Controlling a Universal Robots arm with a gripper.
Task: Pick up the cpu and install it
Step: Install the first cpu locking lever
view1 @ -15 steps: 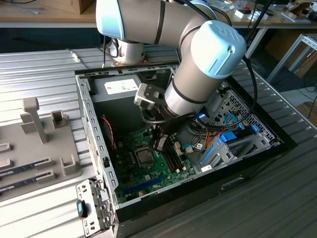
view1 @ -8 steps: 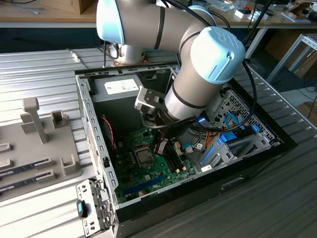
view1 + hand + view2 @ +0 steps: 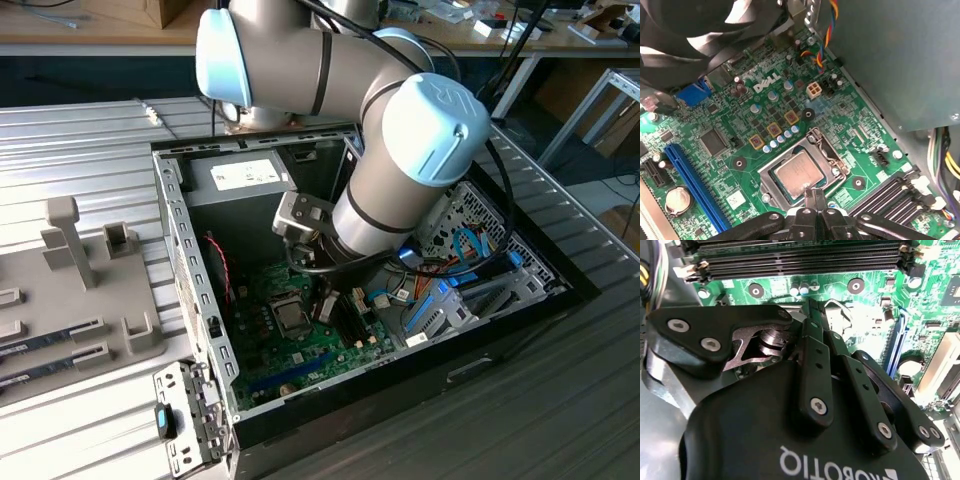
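My hand (image 3: 814,196) is pinched narrow, fingertips together at the edge of the cpu (image 3: 799,175), which lies flat in its socket (image 3: 771,187) on the green motherboard (image 3: 735,145).

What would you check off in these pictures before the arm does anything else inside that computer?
1. The cpu lies in its socket on the motherboard: ok, it looks flat and square in the frame.
2. Gripper at the cpu's edge: ok, the fingertips are together there; whether they touch the chip, cannot tell.
3. Nothing clamped between the fingers: ok.
4. Socket cover closed over the cpu: ok, the chip's metal top shows through its window.
5. The arm keeps off the case walls: ok in the exterior view.
6. Wires away from the socket: ok.
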